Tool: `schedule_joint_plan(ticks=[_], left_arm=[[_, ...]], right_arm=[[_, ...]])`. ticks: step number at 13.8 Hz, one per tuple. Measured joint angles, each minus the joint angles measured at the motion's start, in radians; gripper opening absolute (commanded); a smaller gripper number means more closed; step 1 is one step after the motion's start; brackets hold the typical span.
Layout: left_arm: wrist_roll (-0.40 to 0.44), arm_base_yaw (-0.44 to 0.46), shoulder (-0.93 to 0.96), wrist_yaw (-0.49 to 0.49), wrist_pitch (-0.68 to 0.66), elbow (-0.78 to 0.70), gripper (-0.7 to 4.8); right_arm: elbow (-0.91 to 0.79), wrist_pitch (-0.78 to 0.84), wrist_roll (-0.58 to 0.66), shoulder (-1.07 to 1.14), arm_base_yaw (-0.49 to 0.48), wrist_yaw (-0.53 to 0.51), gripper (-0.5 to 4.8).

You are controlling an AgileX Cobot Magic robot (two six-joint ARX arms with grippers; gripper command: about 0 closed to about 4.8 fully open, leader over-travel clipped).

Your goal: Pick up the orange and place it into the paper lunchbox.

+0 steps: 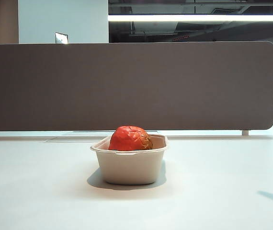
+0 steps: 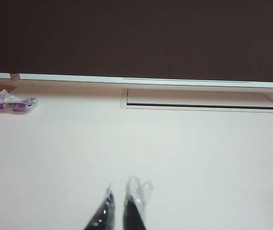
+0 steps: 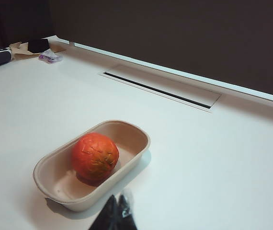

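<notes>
Now | orange (image 3: pixel 95 156) sits inside paper lunchbox (image 3: pixel 134 158) on the surface | left pincer (image 2: pixel 122 203) nearly closed, empty, over bare surface | right pincer (image 3: pixel 116 211) closed, empty, high above the table | orange likely light, crinkly, easily dented; grip across its middle.

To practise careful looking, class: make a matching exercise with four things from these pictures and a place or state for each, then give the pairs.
1 orange
2 paper lunchbox
3 left gripper
4 right gripper

A over bare table, holds nothing
B lies in the tray
C fully closed, high above the table
D on the white table

Pairs: 1-B, 2-D, 3-A, 4-C
</notes>
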Motion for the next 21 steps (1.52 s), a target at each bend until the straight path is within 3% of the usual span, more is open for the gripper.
schedule_joint_plan(ticks=[3,5,7,8,9,13,21], left_arm=[[0.0,0.0,0.0,0.0,0.0,0.0,0.35],[0.0,0.0,0.0,0.0,0.0,0.0,0.35],[0.0,0.0,0.0,0.001,0.0,0.0,0.35],[0.0,0.0,0.0,0.002,0.0,0.0,0.35],[0.0,0.0,0.0,0.002,0.0,0.0,0.35],[0.0,0.0,0.0,0.002,0.0,0.0,0.35],[0.0,0.0,0.0,0.002,-0.002,0.0,0.35]], right_arm=[[0.0,0.0,0.0,0.0,0.0,0.014,-0.05],[-0.008,0.007,-0.012,-0.007,-0.009,0.084,-0.05],[-0.09,0.042,-0.019,-0.041,-0.15,0.267,-0.05],[-0.113,0.05,-0.019,-0.045,-0.187,0.273,-0.05],[-0.18,0.132,-0.019,-0.047,-0.326,0.232,-0.05],[-0.275,0.291,-0.02,-0.077,-0.497,0.052,-0.05],[-0.325,0.314,-0.019,-0.148,-0.534,0.097,-0.05]])
